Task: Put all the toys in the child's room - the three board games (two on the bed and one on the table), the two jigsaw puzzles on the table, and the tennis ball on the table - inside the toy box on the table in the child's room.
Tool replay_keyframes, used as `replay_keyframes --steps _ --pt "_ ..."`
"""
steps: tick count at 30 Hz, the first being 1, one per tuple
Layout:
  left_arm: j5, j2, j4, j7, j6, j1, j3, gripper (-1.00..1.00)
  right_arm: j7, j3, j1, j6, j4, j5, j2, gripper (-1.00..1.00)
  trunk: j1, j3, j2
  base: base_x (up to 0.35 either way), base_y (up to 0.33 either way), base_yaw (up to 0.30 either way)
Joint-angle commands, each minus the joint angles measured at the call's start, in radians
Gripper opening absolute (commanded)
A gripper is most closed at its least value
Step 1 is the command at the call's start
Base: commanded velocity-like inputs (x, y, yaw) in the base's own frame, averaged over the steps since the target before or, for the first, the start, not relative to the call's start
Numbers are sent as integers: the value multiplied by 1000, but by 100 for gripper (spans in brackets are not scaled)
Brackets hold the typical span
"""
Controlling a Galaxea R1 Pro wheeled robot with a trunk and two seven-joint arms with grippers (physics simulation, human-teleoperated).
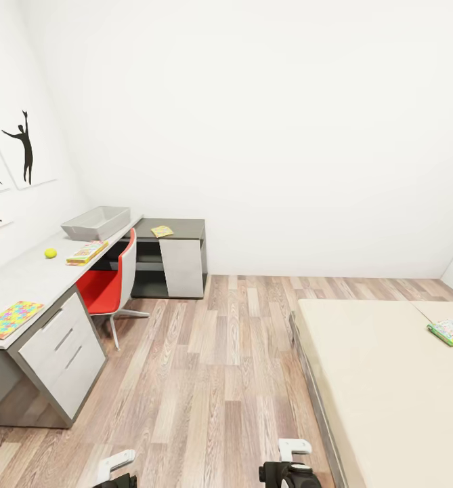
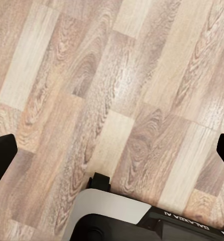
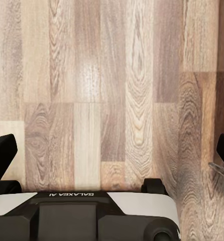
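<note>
One long grey table [image 1: 30,278], wood-plank floor [image 1: 212,366], beige bed [image 1: 382,379]

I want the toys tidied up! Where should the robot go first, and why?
Probably roll toward the long table on its left. Most toys lie there: the tennis ball, a board game and a jigsaw puzzle, with the toy box at its far end. Both grippers hang open over bare floor, holding nothing, too far to reach anything.
</note>
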Motion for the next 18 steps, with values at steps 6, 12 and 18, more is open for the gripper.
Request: replay_keyframes --steps 6,12,18 --pt "10 0 -2 3 6 0 -2 100 -4 1 0 6 -2 -1 0 100 1 -2 -2 0 -123 -125" --pt "10 0 -2 4 6 0 -2 100 -4 0 0 6 -2 -1 0 100 1 -1 -2 0 -38 -241" --pt "10 0 -2 4 6 0 -2 100 -4 1 0 6 -2 -1 0 100 1 -1 -2 0 -6 -87"
